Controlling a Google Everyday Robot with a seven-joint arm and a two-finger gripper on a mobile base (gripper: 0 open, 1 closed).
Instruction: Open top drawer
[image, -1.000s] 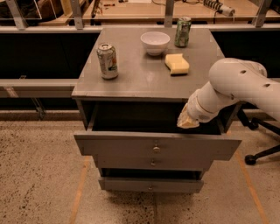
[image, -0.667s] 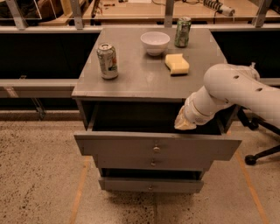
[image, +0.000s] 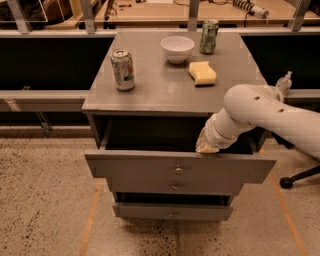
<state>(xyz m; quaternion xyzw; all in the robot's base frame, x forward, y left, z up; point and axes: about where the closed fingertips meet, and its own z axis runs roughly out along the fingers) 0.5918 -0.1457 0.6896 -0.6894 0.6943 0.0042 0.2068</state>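
- The robot's gripper (image: 206, 147), a white wrist with a tan end, sits at the upper rim of the wide grey wooden top drawer (image: 145, 167), right of its small round metal knob (image: 178, 170). The tip is hidden behind the rim, so I cannot tell if the claw is apart or together.
- The top drawer is already pulled partly out of the grey wooden cabinet (image: 160, 95), and its front stands forward of the two slimmer fronts below.
- The hold is off-centre, I think. A further pull from there may turn the drawer sideways and jam it.
- If the claw only hooks the rim, it may slip off upward.
- A pull that goes too far could bring the drawer out of its guides.
- A sudden jerk may shake the cabinet. The tall silver drink can (image: 123, 69) and the green can (image: 209, 36) on top could fall. The white bowl (image: 177, 48) and the yellow sponge (image: 202, 73) seem safer to me.
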